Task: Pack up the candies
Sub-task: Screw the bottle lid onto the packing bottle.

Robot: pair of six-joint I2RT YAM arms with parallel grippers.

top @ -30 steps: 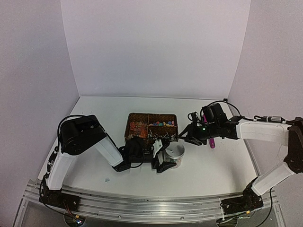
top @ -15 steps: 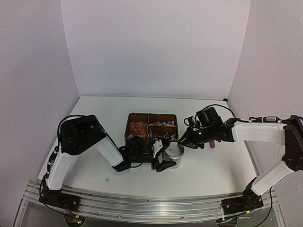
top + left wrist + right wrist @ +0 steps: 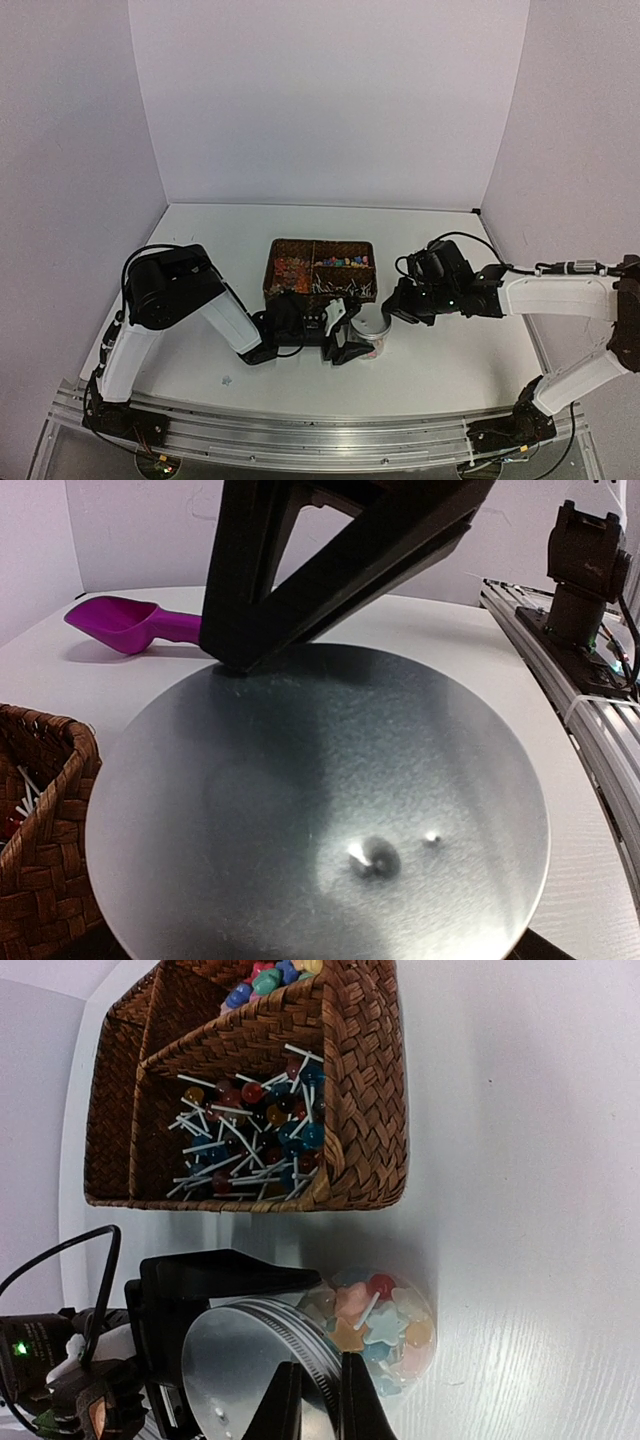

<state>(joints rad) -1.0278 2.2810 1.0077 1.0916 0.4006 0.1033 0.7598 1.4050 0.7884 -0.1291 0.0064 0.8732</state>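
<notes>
From above, my left claw [image 3: 349, 330] lay low on the white counter [image 3: 220, 240]. It was closed around a clear jar [image 3: 374, 345] with a silver lid [image 3: 372, 318], which stood just near of the wicker basket [image 3: 272, 268]. Some candies [image 3: 342, 262] sat in the basket's far right compartment. My right claw [image 3: 393, 308] reached in from the right and met the jar at lid height. In this view I could not tell how its fingers stood.

My left wrist camera was almost filled by the lid, lying flat on the jar. My right claw's black fingers came together to one point, and that tip touched the lid's rim. Beyond it a magenta scoop [image 3: 125, 622] lay on the counter, apart from the jar and held by nothing. A corner of the basket showed at the edge.

My right wrist camera showed my fingers drawn together over the lid's rim, gripping nothing. Through the glass, the jar held pastel candies, several of them star-shaped. White-sticked lollipops [image 3: 250, 1125] filled the basket compartment nearest the jar. More candies lay in the compartment behind it.
</notes>
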